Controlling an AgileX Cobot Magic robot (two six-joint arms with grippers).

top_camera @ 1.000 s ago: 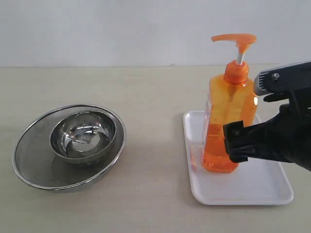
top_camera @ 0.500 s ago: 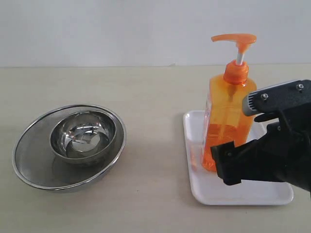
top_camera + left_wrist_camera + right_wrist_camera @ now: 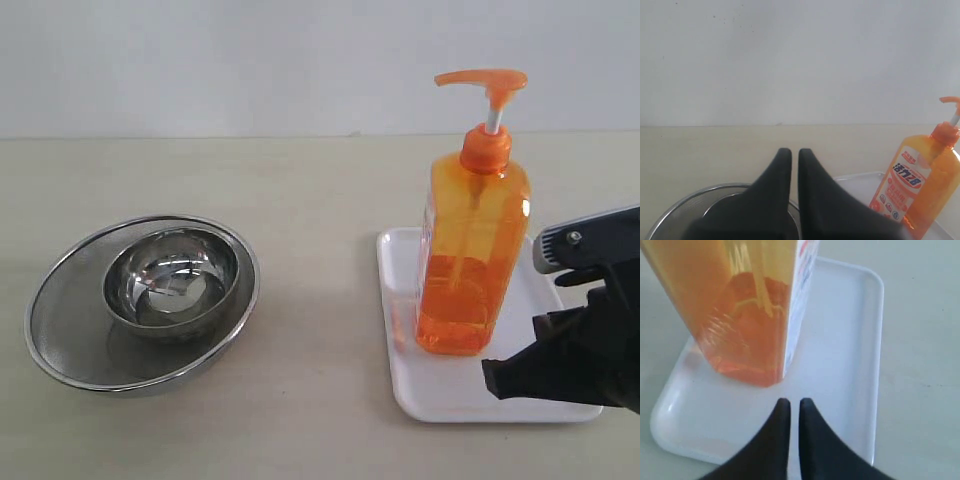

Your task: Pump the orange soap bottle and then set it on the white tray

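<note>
orange soap bottle (image 3: 470,270) | upright on white tray (image 3: 440,390) | right pincer (image 3: 490,378) let go, closed, withdrawn

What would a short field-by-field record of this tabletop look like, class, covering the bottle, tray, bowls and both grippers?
Bottle: orange soap bottle upright on the white tray
Tray: right of the bowls in the exterior view
Bowls: small steel bowl nested in larger bowl
Right gripper: shut, empty, beside the bottle's base
Left gripper: shut, empty, by the bowls
</note>
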